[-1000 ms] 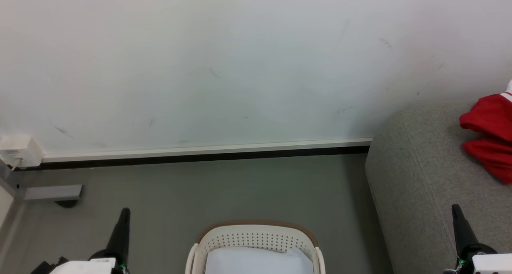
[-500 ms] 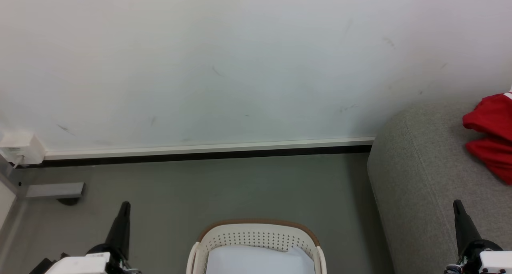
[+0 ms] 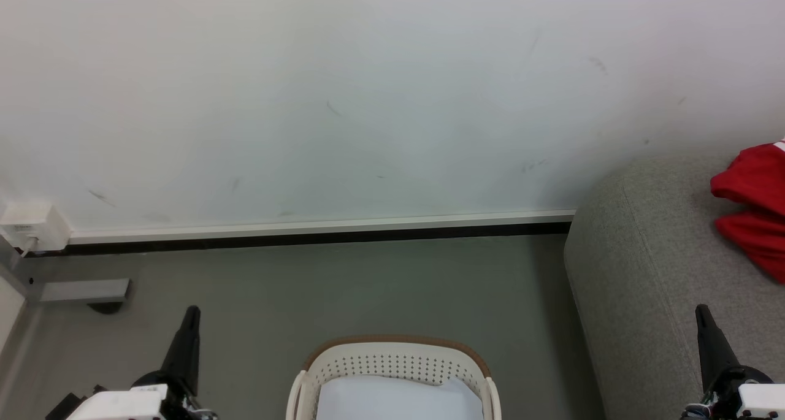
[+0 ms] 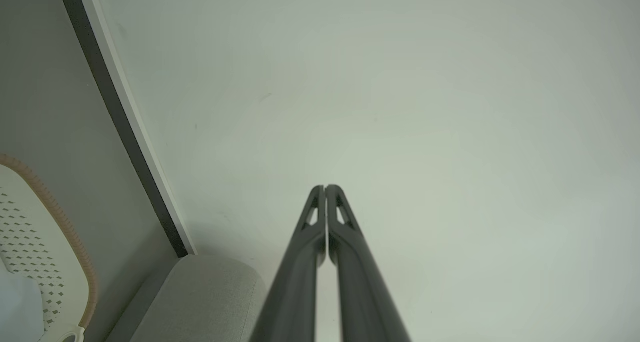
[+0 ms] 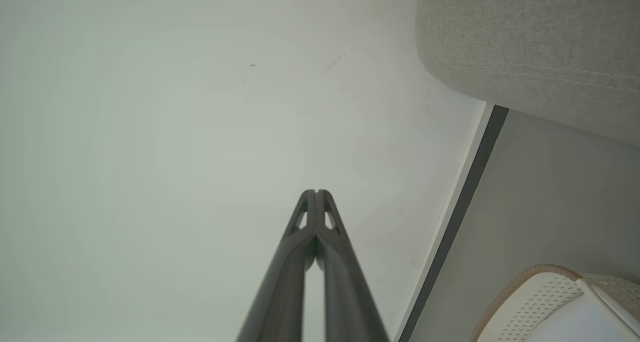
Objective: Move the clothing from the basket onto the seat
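- Shifts a touch sideways and upward in the head view against a second ago; reads as head camera motion, not as things moving.
- Keeps left gripper (image 3: 192, 311) fully closed, fingers pressed together, nothing between them; low left in head view, over the grey floor (image 3: 368, 285), left of the basket (image 3: 395, 341) and apart from it.
- Same on right gripper (image 3: 701, 310): closed tight, empty, tip up in front of the seat (image 3: 644, 254); touching it or just above it, cannot tell.
- Points both grippers toward the pale wall (image 3: 368, 101) in the wrist views, closed fingers clear of everything.
- Puts the clothing (image 3: 751, 211) on top of the seat at far right: crumpled red fabric, a bit of white trim at the top, cut off by the frame edge. Same spot on the seat as a second ago.
- Puts the basket on the floor between the grippers at the bottom edge, near the seat's left side but apart.
- Shows no red in the visible part of the basket; just a flat pale bluish-white surface (image 3: 395, 398) inside, liner or fabric, cannot tell. Most of the interior out of frame.
- Judged: no manipulation over the last second, arms look parked. Transfer likely finished or close to it.
- Cannot rule out another garment lower in the basket; worth a downward head tilt to check before calling it done.
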`<state>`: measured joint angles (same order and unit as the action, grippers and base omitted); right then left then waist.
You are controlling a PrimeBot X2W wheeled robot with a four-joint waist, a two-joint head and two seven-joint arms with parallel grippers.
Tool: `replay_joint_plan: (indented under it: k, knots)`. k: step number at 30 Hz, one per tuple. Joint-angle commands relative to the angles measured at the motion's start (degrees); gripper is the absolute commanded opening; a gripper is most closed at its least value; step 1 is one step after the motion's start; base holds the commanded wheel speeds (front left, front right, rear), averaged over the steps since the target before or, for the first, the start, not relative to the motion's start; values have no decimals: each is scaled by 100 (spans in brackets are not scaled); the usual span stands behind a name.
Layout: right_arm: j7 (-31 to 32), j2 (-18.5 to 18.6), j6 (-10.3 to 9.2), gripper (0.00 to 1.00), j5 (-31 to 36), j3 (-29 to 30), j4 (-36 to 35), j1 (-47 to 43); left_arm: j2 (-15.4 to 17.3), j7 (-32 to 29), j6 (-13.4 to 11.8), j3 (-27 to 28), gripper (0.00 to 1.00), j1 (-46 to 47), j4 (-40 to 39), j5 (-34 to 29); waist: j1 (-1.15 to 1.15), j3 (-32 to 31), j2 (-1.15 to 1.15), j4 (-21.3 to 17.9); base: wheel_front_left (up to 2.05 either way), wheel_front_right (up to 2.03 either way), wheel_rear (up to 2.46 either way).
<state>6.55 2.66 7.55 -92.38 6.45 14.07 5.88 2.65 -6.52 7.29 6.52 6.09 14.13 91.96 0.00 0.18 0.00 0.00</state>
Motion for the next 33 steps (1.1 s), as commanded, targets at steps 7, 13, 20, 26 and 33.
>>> replay_joint_plan:
  k: [7,13,20,26,33]
  knots:
    - [17,40,-12,0,-8,22,-19,68,42,-26,37,6,0,42,-10,81,0,0,0,0,0,0,0]
    - [17,39,-12,0,-8,22,-19,68,42,-26,37,6,0,42,-11,81,0,0,0,0,0,0,0]
    - [16,39,-12,0,-8,21,-19,67,42,-25,37,6,0,42,-11,81,0,0,0,0,0,0,0]
    - [16,39,-12,0,-8,21,-19,67,42,-25,37,5,0,42,-11,81,0,0,0,0,0,0,0]
    - [16,40,-12,0,-8,22,-19,68,42,-25,37,5,0,42,-12,81,0,0,0,0,0,0,0]
